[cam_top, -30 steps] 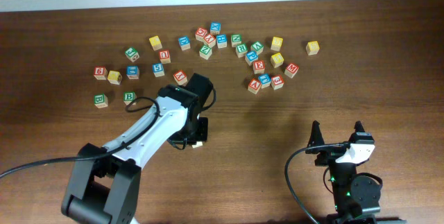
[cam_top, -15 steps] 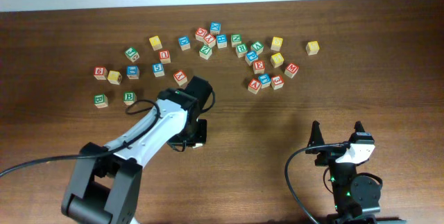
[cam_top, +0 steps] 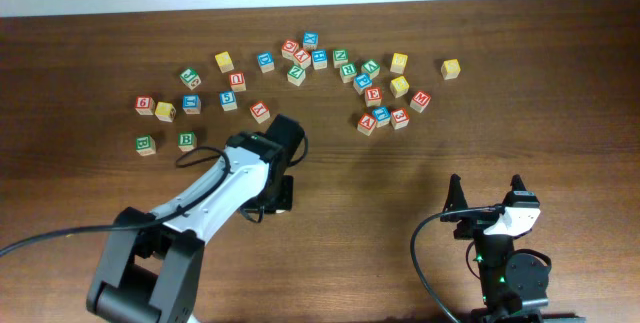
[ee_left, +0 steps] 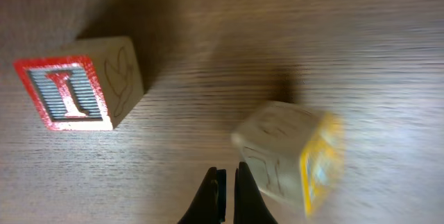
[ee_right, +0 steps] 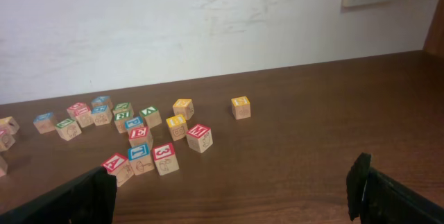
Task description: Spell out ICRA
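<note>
In the left wrist view the red-faced "I" cube (ee_left: 69, 92) lies on the wood at the left. A yellow-faced cube (ee_left: 295, 154), blurred so its letter is unreadable, lies at the lower right. My left gripper (ee_left: 227, 182) is shut and empty, its tips right beside the yellow cube's near side. From overhead the left gripper (cam_top: 276, 196) covers both cubes. The red "A" cube (cam_top: 367, 123) (ee_right: 116, 165) sits in the right cluster. I cannot tell which green cube bears the R. My right gripper (cam_top: 485, 191) (ee_right: 232, 189) stands open and empty near the front edge.
Many other letter cubes are scattered across the far half of the table (cam_top: 330, 173), in a left group (cam_top: 190, 103), a middle group (cam_top: 300, 58) and a right group (cam_top: 385, 88). One yellow cube (cam_top: 451, 68) stands alone at the far right. A white wall (ee_right: 208, 23) backs the table.
My left gripper has shifted slightly left, and the pale cube seen at its tip from overhead is now hidden beneath it. The right arm has not moved.
</note>
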Controlling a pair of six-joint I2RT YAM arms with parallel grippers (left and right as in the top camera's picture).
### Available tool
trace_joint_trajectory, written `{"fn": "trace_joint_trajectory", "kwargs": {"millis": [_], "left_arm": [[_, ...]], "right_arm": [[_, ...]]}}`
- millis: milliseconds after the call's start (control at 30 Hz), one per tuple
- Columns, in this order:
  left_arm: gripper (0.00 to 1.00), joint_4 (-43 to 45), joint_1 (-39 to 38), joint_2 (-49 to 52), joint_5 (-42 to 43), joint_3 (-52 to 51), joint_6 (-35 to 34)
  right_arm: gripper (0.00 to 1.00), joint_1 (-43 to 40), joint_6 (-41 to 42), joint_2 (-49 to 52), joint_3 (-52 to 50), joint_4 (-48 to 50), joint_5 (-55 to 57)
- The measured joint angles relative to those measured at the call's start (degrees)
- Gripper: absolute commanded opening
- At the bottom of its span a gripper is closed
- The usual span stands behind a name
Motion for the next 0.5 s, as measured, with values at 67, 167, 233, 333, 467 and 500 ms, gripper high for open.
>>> {"fn": "trace_joint_trajectory", "kwargs": {"millis": [67, 167, 233, 333, 467, 500], "left_arm": [[0.00, 0.55, 0.00, 0.37, -1.20, -2.10, -0.59], [0.00, 0.52, 0.00, 0.46, -2.25, -3.76, -1.03], [0.00, 0.55, 0.00, 0.46, -2.47, -3.76, -1.05], [0.00, 0.09, 0.00, 0.46, -2.47, -3.76, -1.05], [0.33, -2.84, 0.00, 0.46, -1.49, -3.21, -1.40], [0.38, -3.13, 0.00, 0.46, -1.01, -2.97, -1.31]], "right_arm": [[0.99, 0.00, 0.00, 0.00, 0.00, 0.00, 0.00], [0.98, 0.00, 0.00, 0.00, 0.00, 0.00, 0.00], [0.98, 0.00, 0.02, 0.00, 0.00, 0.00, 0.00], [0.98, 0.00, 0.02, 0.00, 0.00, 0.00, 0.00], [0.98, 0.00, 0.02, 0.00, 0.00, 0.00, 0.00], [0.98, 0.00, 0.02, 0.00, 0.00, 0.00, 0.00]]}}
